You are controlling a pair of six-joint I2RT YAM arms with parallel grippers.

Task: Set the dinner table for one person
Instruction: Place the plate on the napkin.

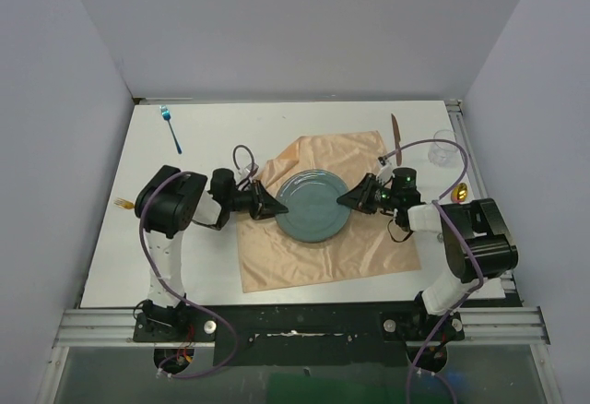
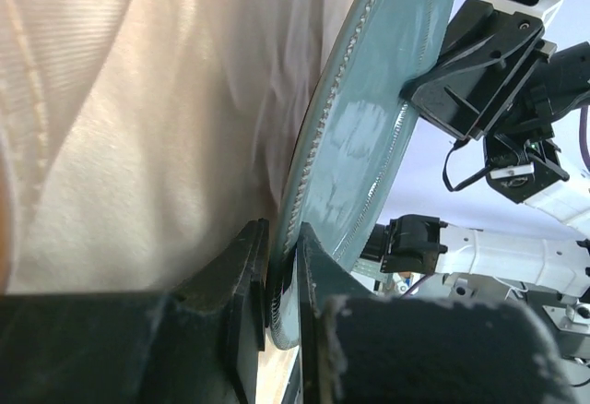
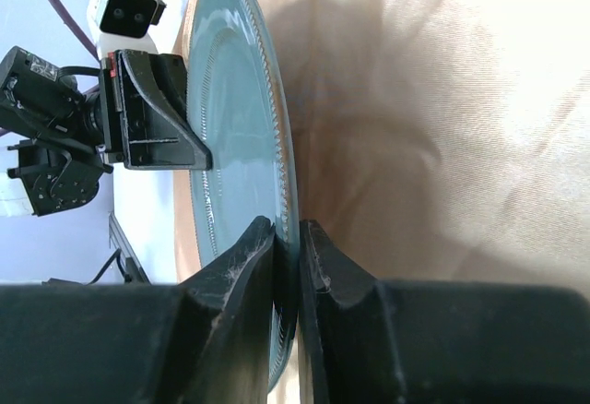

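One white worktop [image 1: 304, 118] fills the frame's middle, a peach cloth [image 1: 304, 261] lying at its centre with a teal plate [image 1: 313, 205] (beaded rim) there, pinched edge-on by the left tool [image 1: 275, 205] and right tool [image 1: 348, 199], both nearly closed.

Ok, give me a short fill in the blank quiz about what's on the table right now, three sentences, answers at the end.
1. The left gripper and the right gripper are each shut on the rim of the ____.
2. The blue utensil lies near the dinner table's far ____ corner.
3. The clear glass stands near the table's ____ edge.
Missing words: plate; left; right.
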